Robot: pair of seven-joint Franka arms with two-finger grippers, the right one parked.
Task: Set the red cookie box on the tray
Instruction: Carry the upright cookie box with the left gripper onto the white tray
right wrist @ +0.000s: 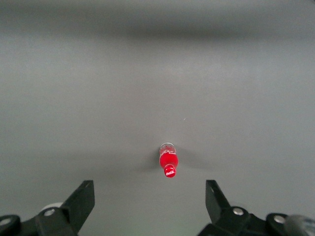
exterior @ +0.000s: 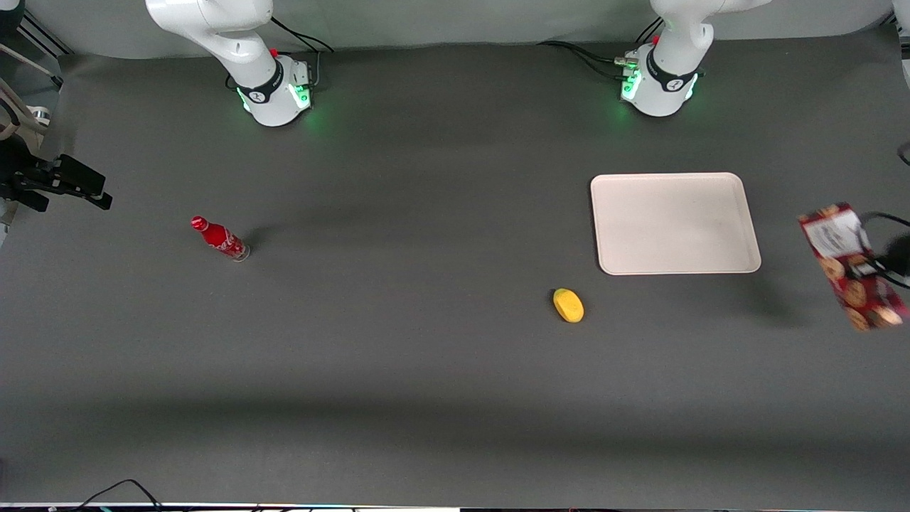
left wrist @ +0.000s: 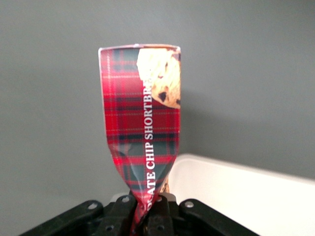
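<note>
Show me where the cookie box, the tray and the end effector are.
cookie box [exterior: 852,264]: front view, middle of its printed face.
tray [exterior: 674,222]: front view, bare flat surface.
end effector [left wrist: 146,216]: left wrist view, where it pinches the box.

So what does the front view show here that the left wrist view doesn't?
Only the front view shows the small red bottle and the yellow oval object standing on the dark table. Only the left wrist view shows the tartan side of the carton, pinched in where the black gripper is shut on it. Both show the long dark-red cookie box held above the table beside the cream-white rectangular tray.
</note>
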